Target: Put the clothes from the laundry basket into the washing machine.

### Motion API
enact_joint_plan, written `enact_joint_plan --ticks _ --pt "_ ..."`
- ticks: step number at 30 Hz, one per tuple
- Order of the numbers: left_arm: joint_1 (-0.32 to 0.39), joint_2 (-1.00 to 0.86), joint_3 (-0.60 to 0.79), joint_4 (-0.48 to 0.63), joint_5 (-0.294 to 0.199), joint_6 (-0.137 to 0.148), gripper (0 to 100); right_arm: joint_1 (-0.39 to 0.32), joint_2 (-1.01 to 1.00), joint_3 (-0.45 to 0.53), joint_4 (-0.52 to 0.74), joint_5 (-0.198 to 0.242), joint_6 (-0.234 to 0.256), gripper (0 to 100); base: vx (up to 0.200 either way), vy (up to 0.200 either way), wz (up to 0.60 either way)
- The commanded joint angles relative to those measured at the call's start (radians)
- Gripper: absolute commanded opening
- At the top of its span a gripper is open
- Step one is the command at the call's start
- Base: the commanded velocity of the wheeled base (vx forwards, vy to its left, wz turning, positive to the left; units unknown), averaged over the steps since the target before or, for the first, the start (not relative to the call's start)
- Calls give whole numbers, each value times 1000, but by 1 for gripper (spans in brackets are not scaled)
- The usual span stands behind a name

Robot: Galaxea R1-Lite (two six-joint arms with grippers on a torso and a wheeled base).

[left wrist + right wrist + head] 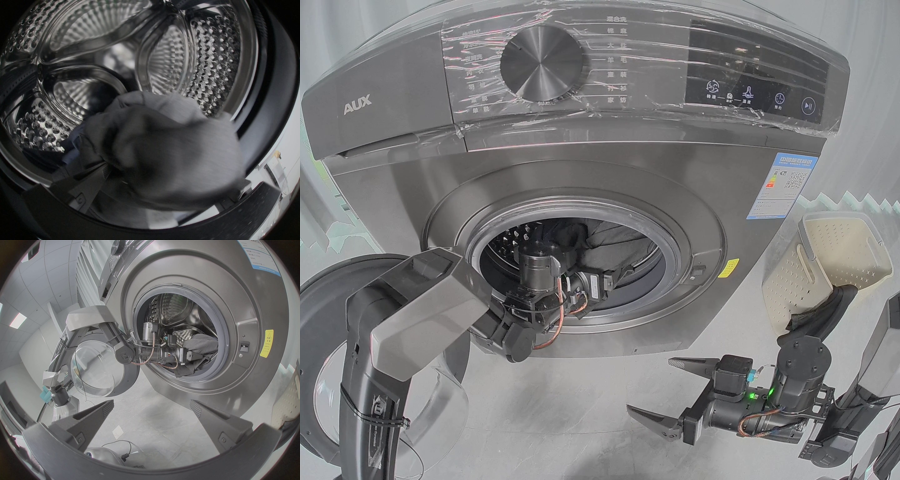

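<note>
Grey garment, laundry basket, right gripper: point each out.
grey garment (162,150), left wrist view, middle of the bunched cloth
laundry basket (850,247), head view, perforated inner wall
right gripper (650,385), head view, midway between fingertips

The left arm (419,312), at the washing machine (650,169) opening, wears an angular silver-grey shell over black joints. Black cable ties (372,417) ring its dark lower link, and a copper-coloured cable (553,325) loops past its cylindrical metal wrist. The right arm (800,369), out in front of the washing machine, is black at the wrist, with a green light (770,392) and a similar copper cable. The right hand (653,386) has two dark grey wedge fingers (90,421), each with a dotted pad and a screw near its base.
</note>
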Motion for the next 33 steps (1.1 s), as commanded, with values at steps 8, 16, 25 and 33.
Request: enact_joint_plan --ticks 8,16,25,33 --pt "-25 75 -22 4 -6 4 100 2 0 -1 0 0 0 100 0 0 0" --pt "-8 82 -59 -10 5 1 0 2 0 -1 0 0 0 100 0 0 0" --pt "18 69 -166 -42 41 -16 0 8 2 -5 -1 0 1 100 0 0 0" --pt "30 194 -435 -52 103 -35 0 8 5 -8 -1 2 1 100 0 0 0"
